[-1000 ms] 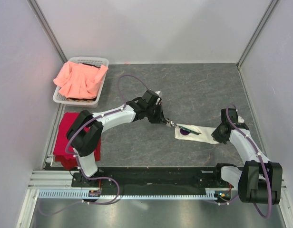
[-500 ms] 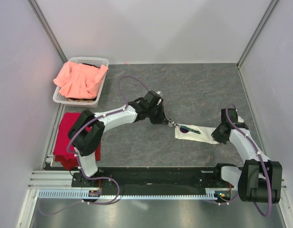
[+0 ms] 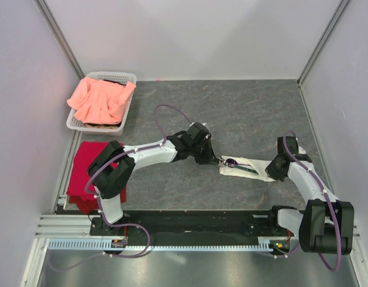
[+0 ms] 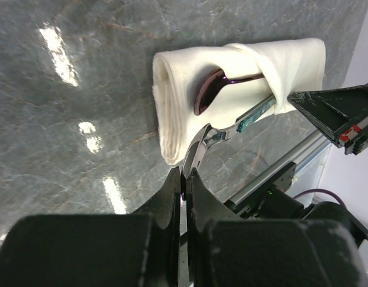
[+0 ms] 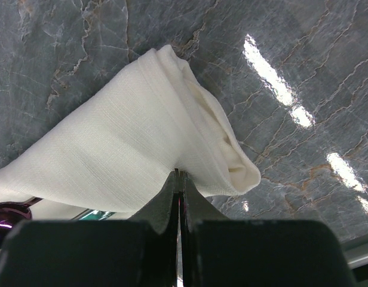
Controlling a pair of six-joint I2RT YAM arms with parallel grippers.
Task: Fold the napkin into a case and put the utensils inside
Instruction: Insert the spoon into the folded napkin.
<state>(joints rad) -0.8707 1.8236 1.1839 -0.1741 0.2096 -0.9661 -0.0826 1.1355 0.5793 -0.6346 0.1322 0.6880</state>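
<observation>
Matt woven cloth case point(image 4: 172, 89); glossy purple spoon point(image 4: 211, 91); polished stone tabletop point(image 4: 70, 119)

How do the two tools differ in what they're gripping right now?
The left tool grips a slim utensil; the right tool grips the cloth of the case. Seen from above, the left tool is at the case's left end, the right tool at its right end. Both are shut.

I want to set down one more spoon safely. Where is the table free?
Bare table: the far side between the basket and the right wall; also the near strip between the left arm and the base rail. Crowded: around the case, with the left gripper and right gripper at its ends.
</observation>
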